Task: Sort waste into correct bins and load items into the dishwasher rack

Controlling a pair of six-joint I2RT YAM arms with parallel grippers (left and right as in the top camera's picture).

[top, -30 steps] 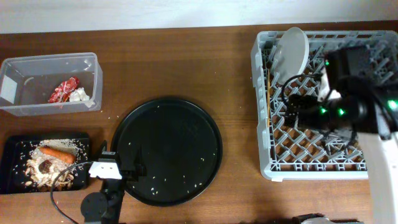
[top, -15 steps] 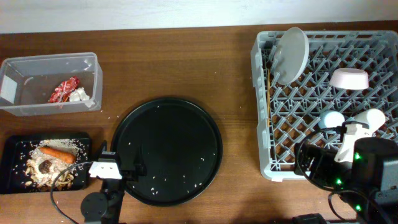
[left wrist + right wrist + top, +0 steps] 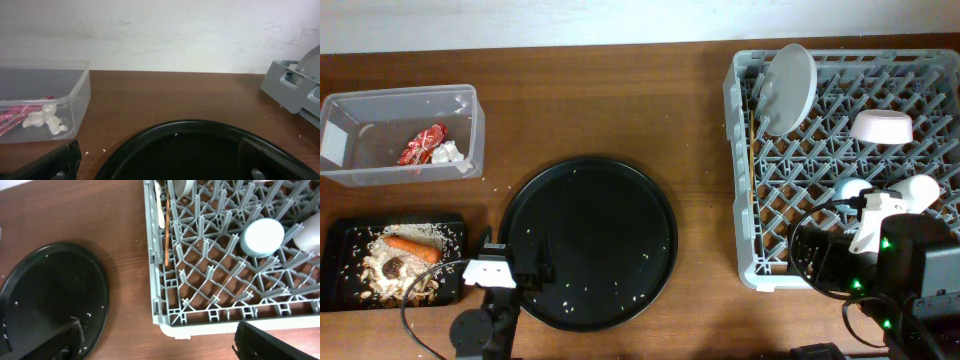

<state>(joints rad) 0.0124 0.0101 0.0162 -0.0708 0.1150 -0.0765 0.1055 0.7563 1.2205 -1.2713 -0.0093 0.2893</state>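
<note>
The grey dishwasher rack (image 3: 775, 215) stands at the right. It holds a white plate (image 3: 788, 88) on edge, a white bowl (image 3: 881, 127), a light-blue cup (image 3: 851, 190), a white cup (image 3: 922, 189) and a wooden chopstick (image 3: 751, 160). The right wrist view shows the rack (image 3: 200, 280), the light-blue cup (image 3: 262, 237), the chopstick (image 3: 167, 235) and a white fork (image 3: 159, 205). The clear tub (image 3: 360, 110) holds a red wrapper (image 3: 423, 143) and a tissue (image 3: 446, 153). The flat black tray (image 3: 345, 235) holds a carrot (image 3: 412, 247), a dark lump (image 3: 393, 267) and scraps. My left gripper (image 3: 160, 170) is open and empty. My right gripper (image 3: 160, 345) is open and empty by the rack's front edge.
A large round black tray (image 3: 588, 240) with rice specks lies mid-table, under my left gripper (image 3: 525, 268). My right arm (image 3: 910, 285) covers the rack's front right corner. The tub also shows in the left wrist view (image 3: 45, 100). A wall runs along the back.
My right arm has pulled back from over the rack to its front right corner, empty. The bowl and both cups now show in the rack. The left arm has not moved.
</note>
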